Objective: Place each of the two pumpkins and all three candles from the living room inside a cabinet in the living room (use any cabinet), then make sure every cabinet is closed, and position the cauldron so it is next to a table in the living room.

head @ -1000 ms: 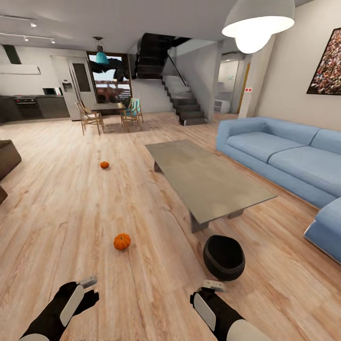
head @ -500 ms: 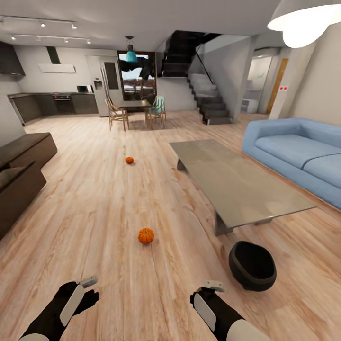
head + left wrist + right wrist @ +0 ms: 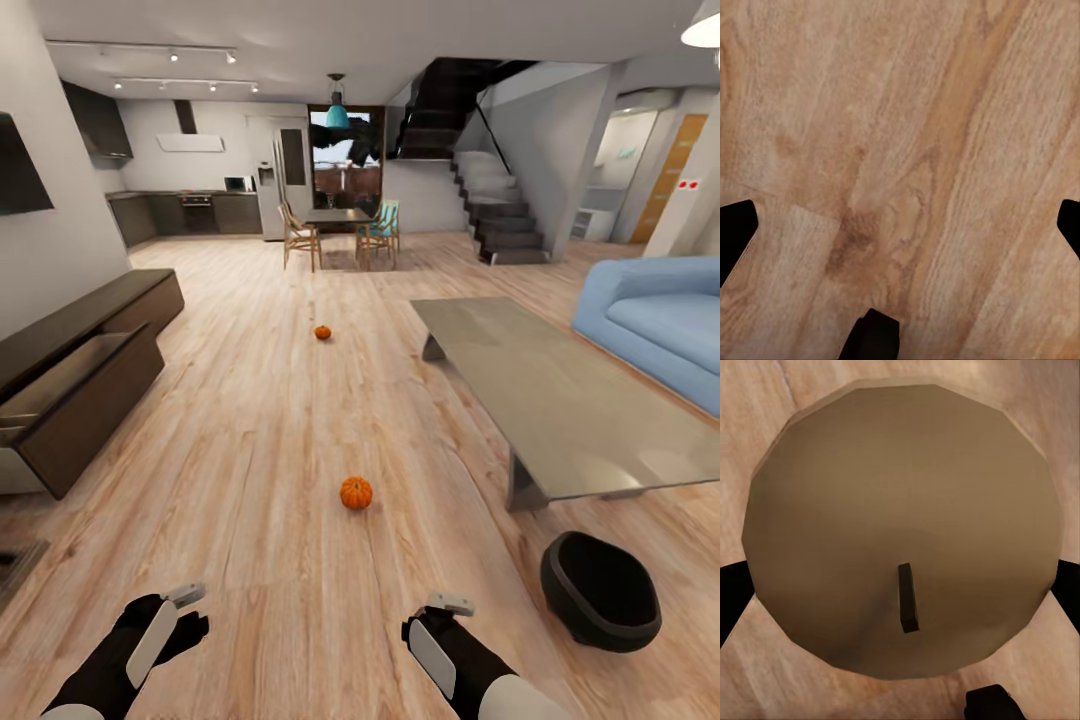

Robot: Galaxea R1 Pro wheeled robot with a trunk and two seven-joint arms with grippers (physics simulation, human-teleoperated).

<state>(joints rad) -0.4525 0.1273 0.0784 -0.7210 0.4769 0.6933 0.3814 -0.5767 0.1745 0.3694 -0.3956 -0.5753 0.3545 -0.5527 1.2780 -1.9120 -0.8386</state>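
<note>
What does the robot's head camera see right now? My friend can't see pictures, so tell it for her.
A wooden living-room floor has two orange pumpkins on it, the near pumpkin and the far pumpkin. A black cauldron lies by the grey table, and the dark cabinet at left has an open drawer.

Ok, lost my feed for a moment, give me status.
Right pincer holds a candle between its fingers. Left pincer open, over bare floor. Two pumpkins on the floor ahead, cauldron by the table. Cabinet drawer open.
</note>
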